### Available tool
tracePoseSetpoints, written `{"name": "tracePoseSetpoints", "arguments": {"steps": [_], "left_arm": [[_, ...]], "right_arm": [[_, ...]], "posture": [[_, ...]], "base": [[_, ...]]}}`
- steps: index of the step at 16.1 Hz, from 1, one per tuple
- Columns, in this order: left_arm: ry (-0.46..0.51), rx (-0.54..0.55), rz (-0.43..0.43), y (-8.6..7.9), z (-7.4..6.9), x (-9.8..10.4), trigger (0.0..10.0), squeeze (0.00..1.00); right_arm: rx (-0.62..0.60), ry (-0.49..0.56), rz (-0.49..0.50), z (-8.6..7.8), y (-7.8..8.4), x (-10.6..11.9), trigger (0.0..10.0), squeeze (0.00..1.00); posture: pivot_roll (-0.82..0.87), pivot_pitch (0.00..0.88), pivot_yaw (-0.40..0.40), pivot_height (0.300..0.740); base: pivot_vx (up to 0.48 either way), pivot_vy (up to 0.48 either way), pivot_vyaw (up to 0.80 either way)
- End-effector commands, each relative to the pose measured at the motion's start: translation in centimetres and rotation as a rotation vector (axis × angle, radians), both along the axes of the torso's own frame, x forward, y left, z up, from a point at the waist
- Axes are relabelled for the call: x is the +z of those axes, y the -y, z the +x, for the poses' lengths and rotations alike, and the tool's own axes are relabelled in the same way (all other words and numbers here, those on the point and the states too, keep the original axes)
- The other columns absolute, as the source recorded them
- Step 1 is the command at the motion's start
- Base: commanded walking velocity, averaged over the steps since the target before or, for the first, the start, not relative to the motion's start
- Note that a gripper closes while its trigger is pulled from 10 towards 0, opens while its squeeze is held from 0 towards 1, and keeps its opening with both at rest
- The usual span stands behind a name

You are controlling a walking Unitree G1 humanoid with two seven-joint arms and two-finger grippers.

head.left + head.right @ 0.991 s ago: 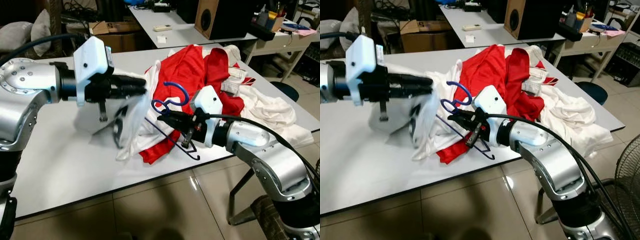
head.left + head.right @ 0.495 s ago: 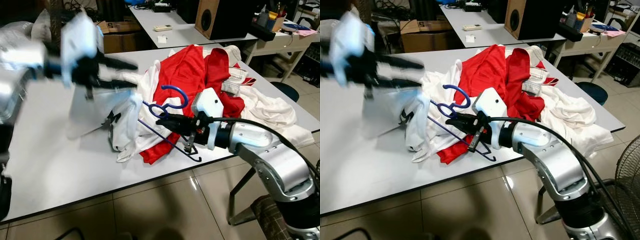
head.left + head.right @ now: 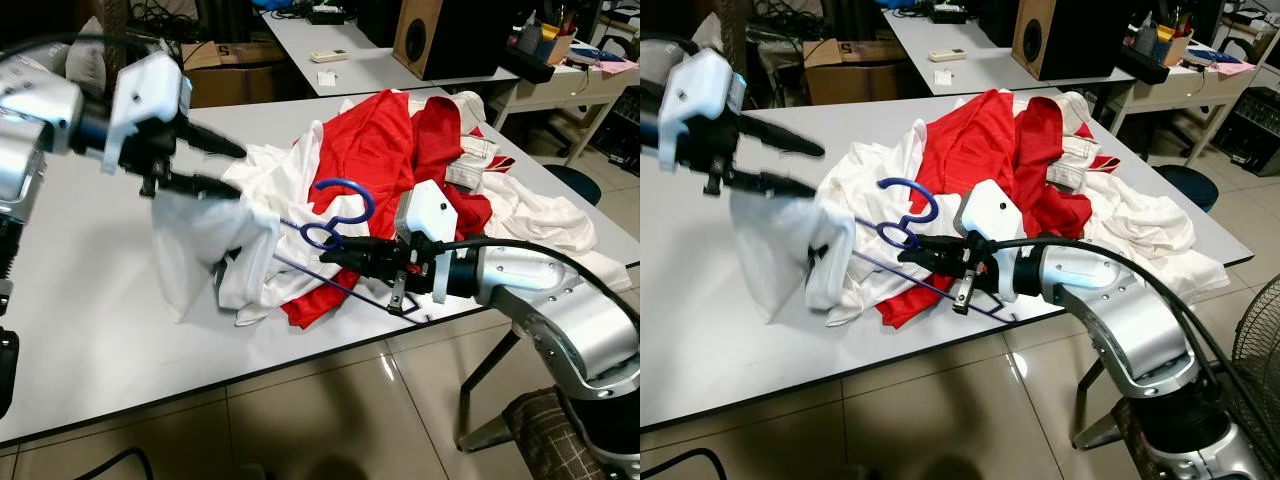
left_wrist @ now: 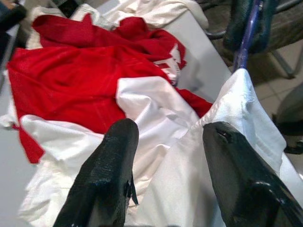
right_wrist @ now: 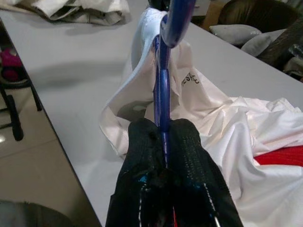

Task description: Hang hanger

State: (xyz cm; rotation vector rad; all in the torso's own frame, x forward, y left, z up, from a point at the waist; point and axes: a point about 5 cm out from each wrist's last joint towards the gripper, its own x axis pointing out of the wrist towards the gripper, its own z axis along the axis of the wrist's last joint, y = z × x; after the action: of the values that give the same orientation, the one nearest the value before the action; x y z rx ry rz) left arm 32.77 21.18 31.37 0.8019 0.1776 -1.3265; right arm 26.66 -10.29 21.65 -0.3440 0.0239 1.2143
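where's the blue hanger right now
The hanger is above the table's front edge, clamped in the right gripper, one end inside the white shirt.

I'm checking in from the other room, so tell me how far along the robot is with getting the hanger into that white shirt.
Done: the right pincer is shut on the blue hanger, and the left pincer is open, with the white shirt hanging on the hanger's end. In hand: one hanger end reaches into the shirt's fabric. Left: the hanger's other end is bare over the table's front edge, so seating the shirt and hanging it remain.
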Motion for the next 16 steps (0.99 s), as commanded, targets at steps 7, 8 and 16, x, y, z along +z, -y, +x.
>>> {"name": "tracePoseSetpoints", "arguments": {"steps": [7,8,16], "left_arm": [[-0.126,-0.054,-0.101,0.5,0.3,-0.2,10.0,0.00],[-0.156,-0.042,-0.165,0.3,0.4,0.2,10.0,0.00],[-0.295,-0.063,-0.145,0.2,-0.8,-2.0,10.0,0.00]], "right_arm": [[0.029,0.073,0.009,0.1,0.4,1.6,10.0,0.00],[0.033,0.073,0.005,0.1,0.4,1.6,10.0,0.00],[0.037,0.092,0.000,0.4,0.3,1.8,10.0,0.00]], "posture": [[0.06,0.000,-0.002,0.740],[0.07,0.000,-0.005,0.740],[0.07,0.000,-0.007,0.740]], "base": [[0.000,0.000,0.00],[0.000,0.000,0.00],[0.000,0.000,0.00]]}}
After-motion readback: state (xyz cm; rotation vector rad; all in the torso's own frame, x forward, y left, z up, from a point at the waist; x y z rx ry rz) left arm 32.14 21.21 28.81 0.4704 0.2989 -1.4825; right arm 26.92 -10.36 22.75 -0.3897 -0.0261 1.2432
